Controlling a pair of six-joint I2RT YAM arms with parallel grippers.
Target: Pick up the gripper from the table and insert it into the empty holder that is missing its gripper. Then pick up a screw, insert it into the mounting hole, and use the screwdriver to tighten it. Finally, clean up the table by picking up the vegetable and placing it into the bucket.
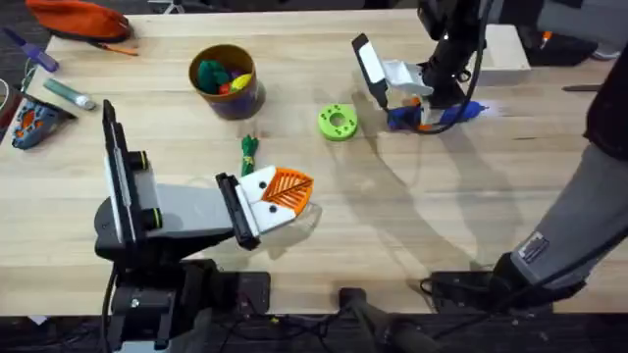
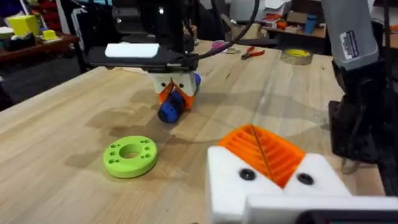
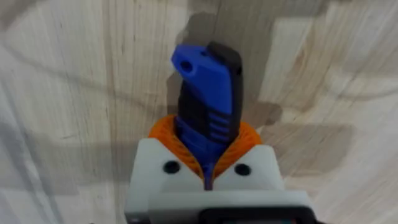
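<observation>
Because the blue screwdriver is a stiff, smooth plastic hand tool with most of its weight in the body, it probably handles as a light but slippery load that could twist if pinched near either end; the ridged dark section at mid-body looks like the best place to hold it. That is where the right tool has it, orange pads closed around the body, with the screwdriver lying low over the counter at the far right. The right arm reaches down steeply from the far side, wrist bent so the tool points at the counter. The left tool rests near the middle, its orange pads pressed together on nothing, forearm stretched level. Beside it lies the dark green vegetable, the bucket farther back, the lime-green ring between the tools.
</observation>
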